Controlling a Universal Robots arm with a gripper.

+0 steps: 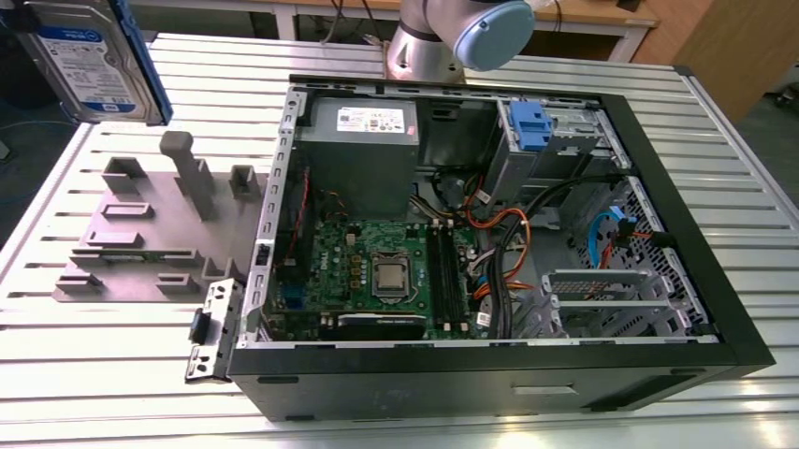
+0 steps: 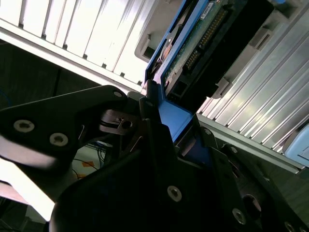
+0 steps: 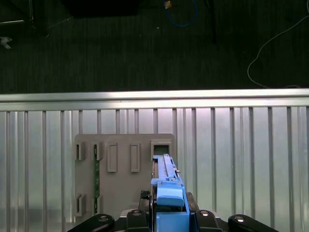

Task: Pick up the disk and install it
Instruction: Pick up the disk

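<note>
Silver flat rectangular hard disk (image 1: pixel 94 65) with white-and-blue label and blue plastic rails, held in the air at the exterior view's left, label face toward that camera. Seen edge-on in the first wrist view, clamped by the black two-finger gripper (image 3: pixel 169 215), jaws closed on its blue-railed edge. Below it the grey plastic slotted holder (image 1: pixel 138 243) on the ribbed aluminium table (image 1: pixel 112 374), not touching. Toward the exterior view's right, just beside the holder, the open black computer case (image 1: pixel 474 374), apart from the disk.
</note>
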